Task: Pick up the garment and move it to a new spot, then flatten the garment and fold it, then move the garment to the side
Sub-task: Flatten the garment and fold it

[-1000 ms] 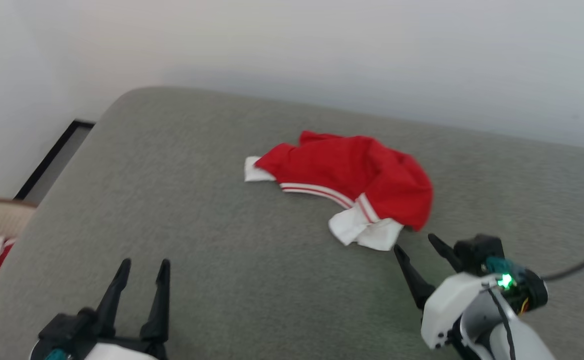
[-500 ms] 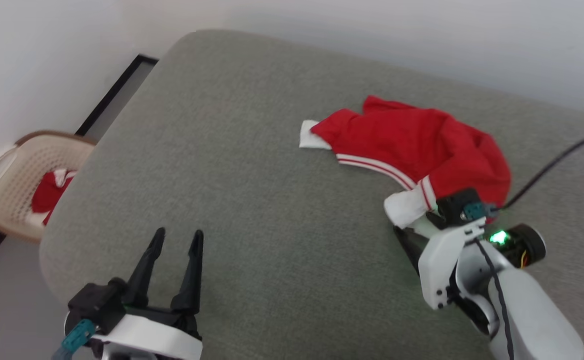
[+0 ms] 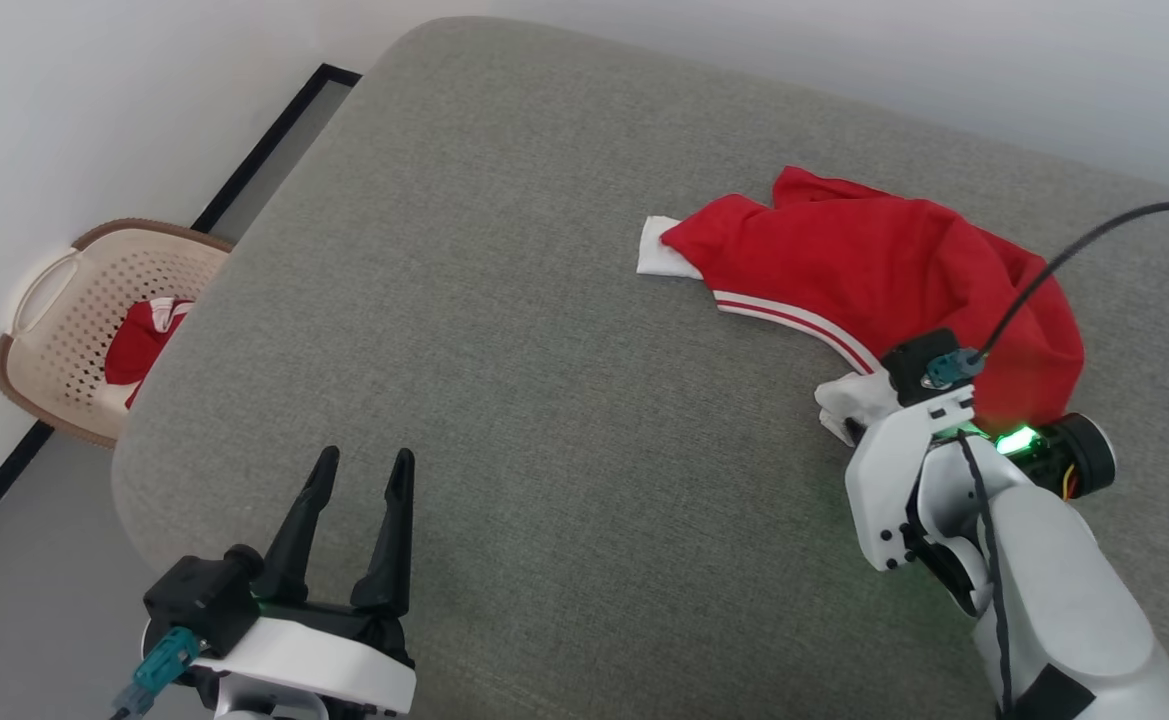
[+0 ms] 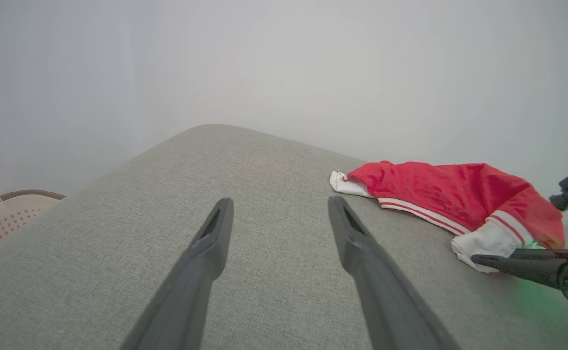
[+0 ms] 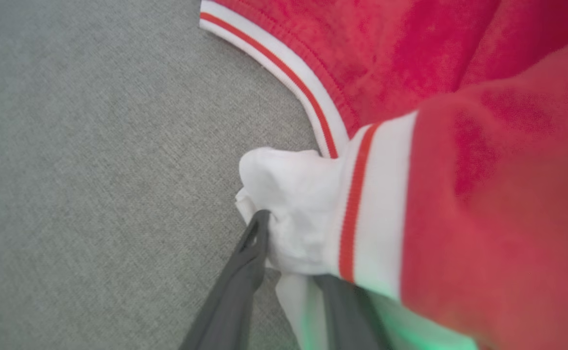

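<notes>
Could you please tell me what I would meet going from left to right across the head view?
From the left: beige perforated basket → left gripper, jaws open → garment, red with white sleeve ends.

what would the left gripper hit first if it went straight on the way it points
Looks free: the left gripper points across the grey woven cushion toward the white wall; it might graze the cushion first. The red fabric top with white sleeve ends lies off to its right.
</notes>
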